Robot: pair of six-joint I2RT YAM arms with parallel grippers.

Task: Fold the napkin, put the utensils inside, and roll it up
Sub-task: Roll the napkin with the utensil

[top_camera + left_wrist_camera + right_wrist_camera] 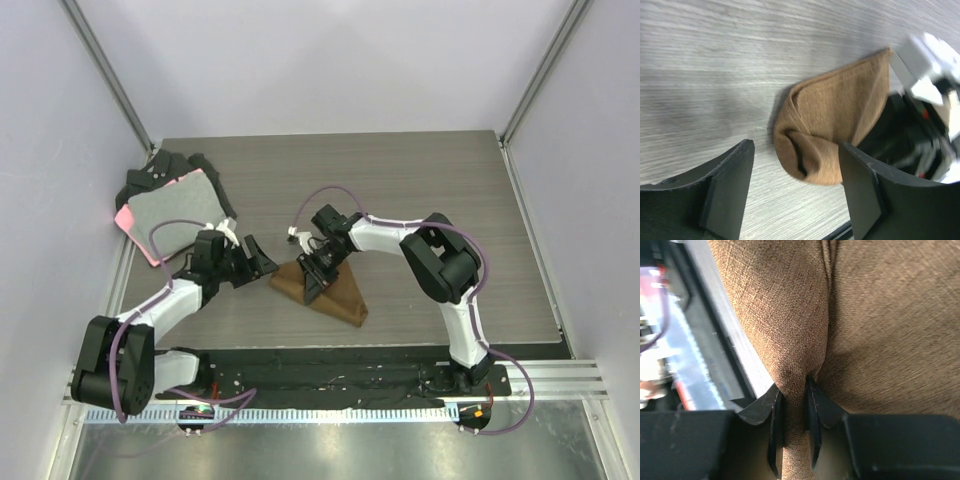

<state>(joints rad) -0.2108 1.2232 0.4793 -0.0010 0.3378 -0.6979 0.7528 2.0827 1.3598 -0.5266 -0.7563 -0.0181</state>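
Observation:
The brown napkin [335, 295] lies bunched and partly folded on the table in front of the arms. My right gripper [318, 272] is shut on a pinched fold of the napkin [793, 340], which fills the right wrist view. My left gripper [255, 258] is open and empty just left of the napkin's rounded left end [825, 135], a little above the table. The black utensil is out of view.
A grey cloth with a pink edge [170, 215] lies on black cloths [165, 170] at the table's far left. The black base rail [350, 375] runs along the near edge.

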